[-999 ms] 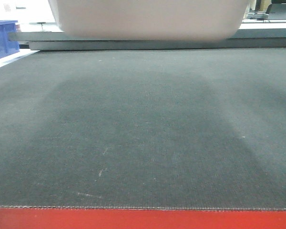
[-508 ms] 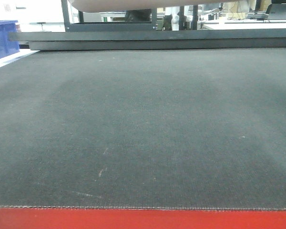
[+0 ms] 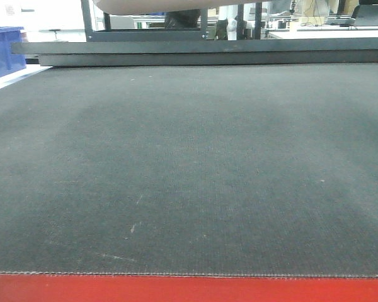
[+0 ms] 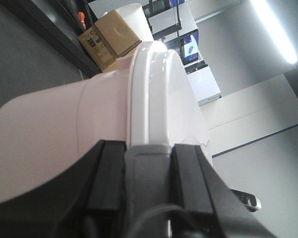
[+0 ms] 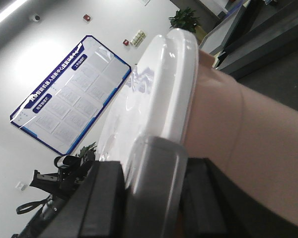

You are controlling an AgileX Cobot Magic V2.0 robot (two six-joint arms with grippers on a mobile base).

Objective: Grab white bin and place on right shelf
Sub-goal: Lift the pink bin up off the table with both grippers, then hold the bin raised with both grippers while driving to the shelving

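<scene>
Exterior front-facing view first: where is the white bin [image 3: 151,5]?
– Only a strip of its pale underside shows, cut off by the top edge. It hangs clear above the far end of the dark table mat [image 3: 189,176], with background visible beneath it.

What else is in that view?
– A red table edge [image 3: 189,289] runs along the bottom, dark rails [image 3: 201,53] lie across the far end, and a blue bin [image 3: 3,50] sits at far left.

How does the left gripper [image 4: 148,183] stand?
– Its two black fingers [image 4: 107,178] are closed on a grey clasp [image 4: 148,168] at the rim, where the glossy white lid [image 4: 149,94] meets the tub wall. The tub fills most of that wrist view. A cardboard box [image 4: 109,42] is seen beyond it.

And the right gripper [image 5: 151,198]?
– The same at the other end. Its black fingers [image 5: 102,203] flank a grey clasp [image 5: 154,178] on the lid's edge, clamped on it. The beige tub wall [image 5: 248,129] runs off to the right.

Anything behind it?
– A blue-framed notice board [image 5: 72,94] on a white wall, and a potted plant [image 5: 185,19] near the top.
</scene>
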